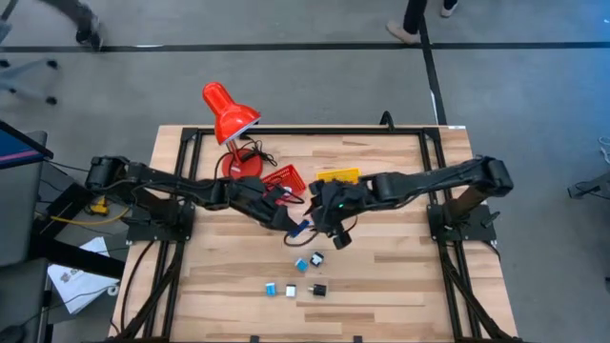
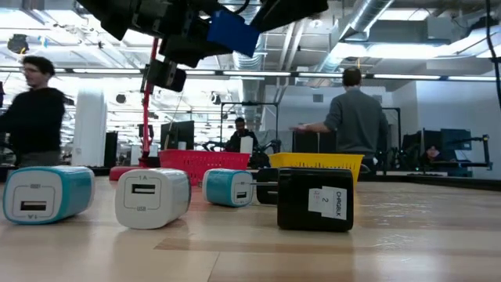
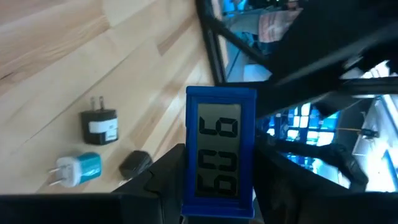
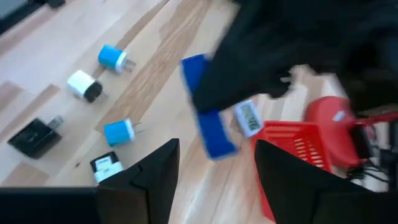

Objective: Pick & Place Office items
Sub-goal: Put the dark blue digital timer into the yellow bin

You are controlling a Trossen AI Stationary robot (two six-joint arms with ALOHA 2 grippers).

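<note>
**Operator:** Report the current step and tool state.

**Technician:** Transport phase. The left gripper [image 3: 217, 186] is clamped on a blue digital clock [image 3: 221, 152], display facing its wrist camera, lifted clear of the table [image 1: 381, 286] near centre. The right gripper [image 4: 211, 168] stands at 3 o'clock of the left gripper, fingers parted with nothing between them. From its wrist view the blue clock [image 4: 205, 121] hangs ahead of it.

**Operator:** Where are the remaining items?

**Technician:** Loose chargers [image 1: 307, 262] lie at 6 o'clock of the grippers: cyan, white and black blocks, separate from one another. The low view shows a black adapter [image 2: 315, 199] nearest the camera, with a white [image 2: 153, 197] and a cyan charger [image 2: 47, 193] beside it.

**Operator:** Next move?

**Technician:** Judged: hand the clock over to the right gripper. The red basket [image 1: 283, 180] sits just at 12 o'clock of the left gripper; the yellow basket [image 1: 337, 175] lies at 3 o'clock of the red one.

**Operator:** Obstructions?

**Technician:** The red desk lamp [image 1: 229, 114] and its cable crowd the red basket at 10 o'clock. The two arms are close together; a collision is possible.
</note>
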